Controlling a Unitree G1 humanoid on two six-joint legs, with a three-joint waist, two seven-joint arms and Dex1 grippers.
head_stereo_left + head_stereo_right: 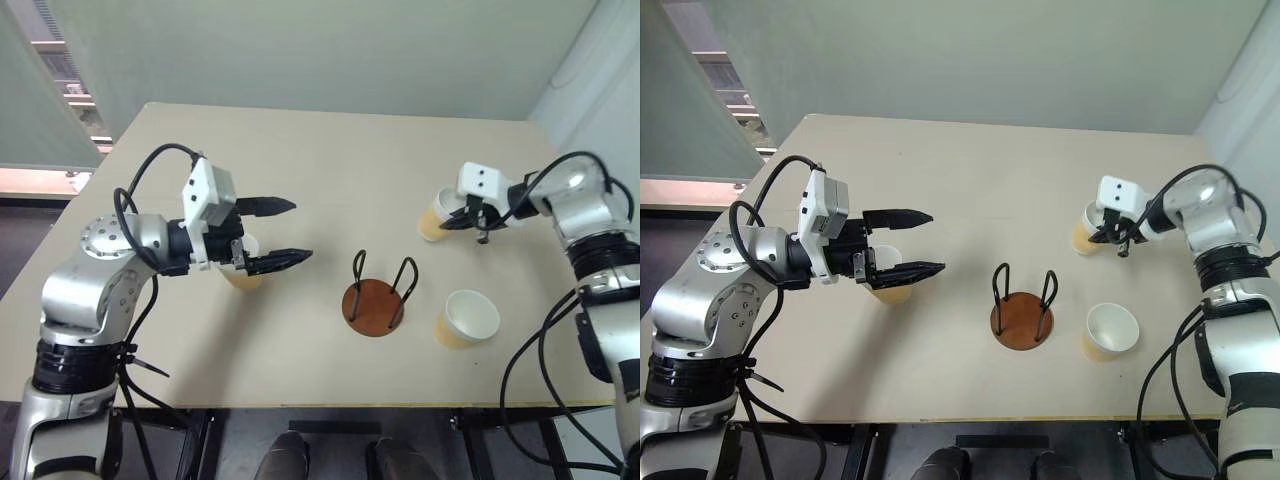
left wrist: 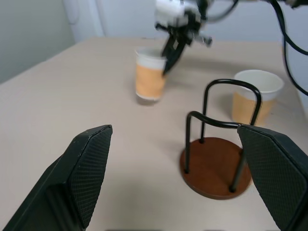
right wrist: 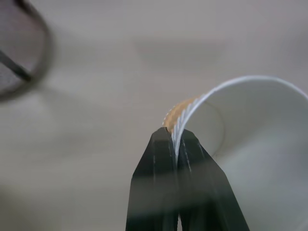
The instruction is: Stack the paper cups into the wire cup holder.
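Gripping now: right hand (image 1: pixel 478 214) has its fingers pinched tight on the rim of the far paper cup (image 1: pixel 436 216), one finger inside, one outside the wall
Why that grip: a rim pinch leaves the cup's body free, which should let it drop straight between the wire loops
Cup in hand: upright at the far right of the desk (image 1: pixel 330 160); whether its base is clear of the top, I can't tell
Wire cup holder (image 1: pixel 375 298): empty, standing mid-desk near the front edge, well apart from the held cup, down and to the robot's left of it
Second cup (image 1: pixel 466 319): upright, mouth up, just right of the holder, not touching it
Left hand (image 1: pixel 902 243): fingers spread wide, holding nothing, hovering level and pointing toward the holder
Third cup (image 1: pixel 887 283): on the desk right under the left fingers
Progress: nothing stacked yet, three cups to go
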